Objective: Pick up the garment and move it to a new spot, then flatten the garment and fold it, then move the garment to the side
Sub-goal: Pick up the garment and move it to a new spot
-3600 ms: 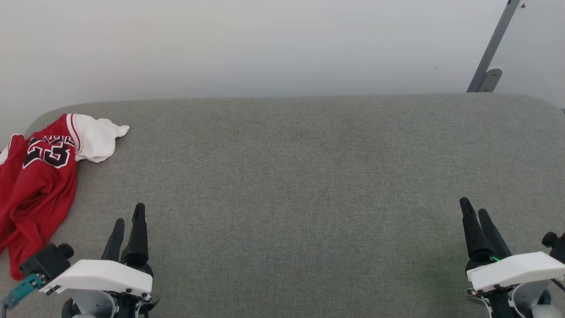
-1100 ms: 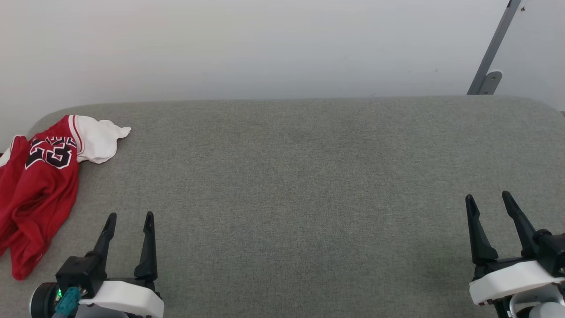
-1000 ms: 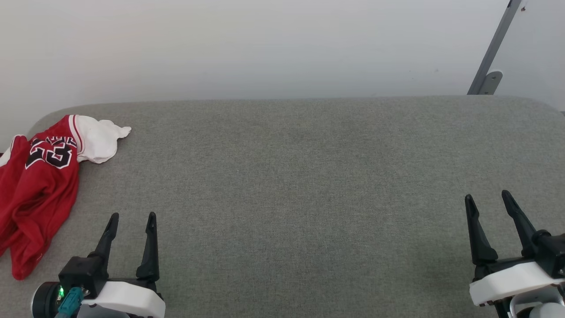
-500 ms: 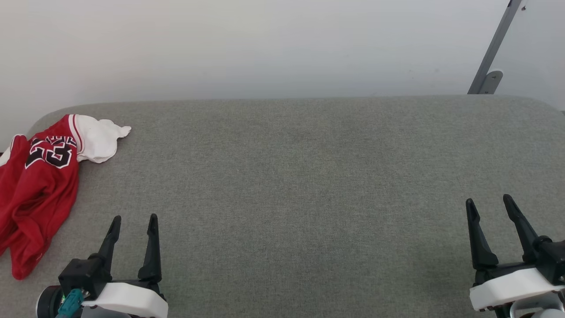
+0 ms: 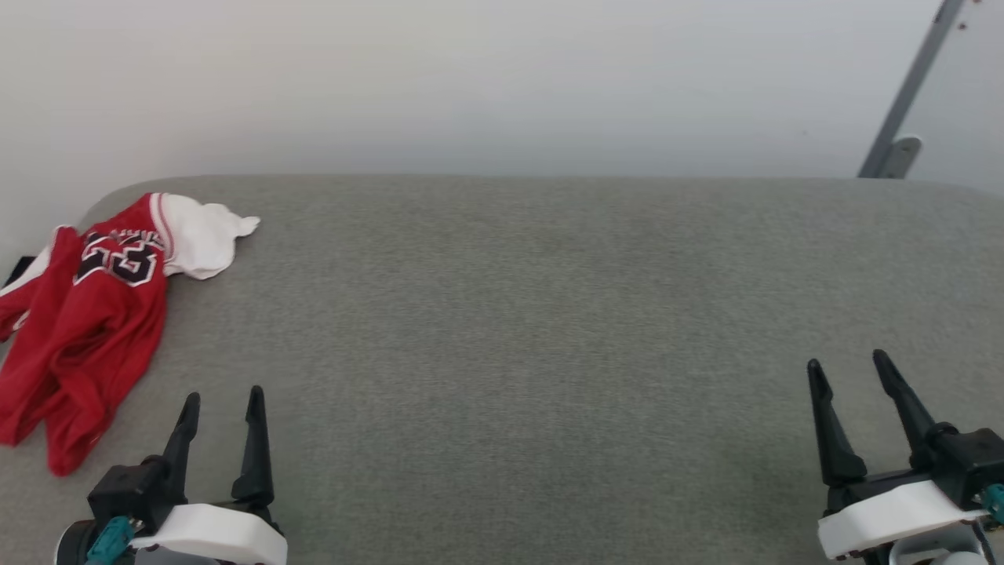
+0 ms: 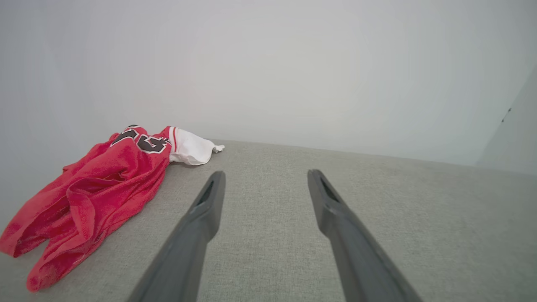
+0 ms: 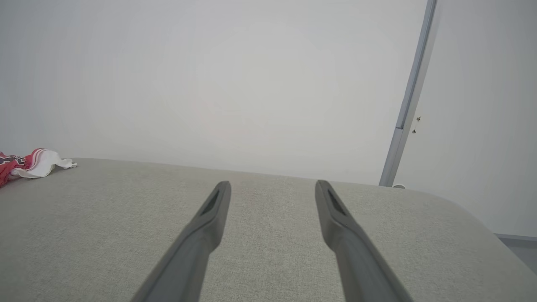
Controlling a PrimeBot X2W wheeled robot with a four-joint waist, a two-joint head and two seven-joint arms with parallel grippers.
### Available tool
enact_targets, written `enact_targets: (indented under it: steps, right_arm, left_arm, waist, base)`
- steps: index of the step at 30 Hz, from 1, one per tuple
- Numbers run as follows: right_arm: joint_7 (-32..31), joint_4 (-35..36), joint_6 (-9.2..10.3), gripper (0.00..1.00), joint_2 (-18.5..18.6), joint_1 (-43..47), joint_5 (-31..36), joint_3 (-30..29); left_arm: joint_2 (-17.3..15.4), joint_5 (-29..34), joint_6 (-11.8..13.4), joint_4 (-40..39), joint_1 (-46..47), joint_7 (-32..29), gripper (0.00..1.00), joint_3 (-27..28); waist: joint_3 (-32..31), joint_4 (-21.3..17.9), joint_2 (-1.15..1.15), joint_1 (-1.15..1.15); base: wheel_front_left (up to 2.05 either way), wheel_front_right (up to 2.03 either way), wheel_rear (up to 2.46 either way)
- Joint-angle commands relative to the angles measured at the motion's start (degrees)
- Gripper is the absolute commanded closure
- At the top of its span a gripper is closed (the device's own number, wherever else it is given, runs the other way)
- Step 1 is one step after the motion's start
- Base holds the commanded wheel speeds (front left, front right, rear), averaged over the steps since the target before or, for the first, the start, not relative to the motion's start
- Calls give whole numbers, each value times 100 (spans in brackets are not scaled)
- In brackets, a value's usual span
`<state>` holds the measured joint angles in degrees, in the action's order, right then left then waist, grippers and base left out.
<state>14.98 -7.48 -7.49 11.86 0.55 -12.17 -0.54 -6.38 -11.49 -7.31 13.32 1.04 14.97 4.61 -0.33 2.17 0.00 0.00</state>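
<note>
At the far left of the desk (image 5: 502,314), which is covered in grey woven cloth, we see the garment (image 5: 86,314) lying crumpled in a loose heap near the left edge, its red body bunched into long folds. Its black, white-edged "23" print (image 5: 118,263) faces up towards the far end, and its white sleeve (image 5: 200,243) with striped trim pokes out to the right at the far corner, close to the pale wall (image 5: 471,78). Nothing touches the garment. Just to the right of its near end, and apart from it, our left tool (image 5: 223,393) sits low over the cloth, fingers pointing away from us and spread wide with nothing between them; along that arm's wrist view we see the garment off to the left of the fingers, and only grey cloth in the gap. The broad middle of the desk is bare grey cloth. Further right, near the lower right corner of the head view, our right tool (image 5: 847,359) is likewise spread wide and holds nothing, well apart from the garment. Beyond it, at the far right, a slanted grey post (image 5: 910,86) with a small bracket (image 5: 898,149) at its foot stands against the wall behind the desk.
</note>
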Motion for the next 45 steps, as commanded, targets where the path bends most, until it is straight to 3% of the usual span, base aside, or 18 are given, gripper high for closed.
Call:
enact_targets:
  steps: [1, 20, 28, 37, 45]
  right_arm:
    - [27, 3, 0, 0, 21, -45, -60, 63]
    - [28, -192, 1, 0, 99, -333, -279, 1077]
    - [28, -251, 1, 0, 93, -427, -365, 1343]
    - [28, -306, 1, 0, 122, -608, -415, 1577]
    - [28, -290, 1, 0, 165, -540, -381, 1379]
  left_arm:
    - [23, -31, -11, 44, 60, 31, 0, 83]
    - [140, 161, 68, 395, 108, 31, 0, 766]
    - [159, 197, 51, 442, 72, 31, 0, 882]
    - [203, 136, 41, 405, 138, 31, 0, 1070]
    - [265, 77, 24, 619, 423, 31, 0, 1047]
  waist:
    - [-31, 145, 0, 0]
    - [-322, 1934, 0, 0]
    - [-375, 2427, 0, 0]
    - [-270, 2562, 0, 0]
    - [-219, 2588, 0, 0]
  base:
    - [0, 0, 0]
    - [0, 0, 0]
    - [0, 0, 0]
    - [0, 0, 0]
    - [0, 0, 0]
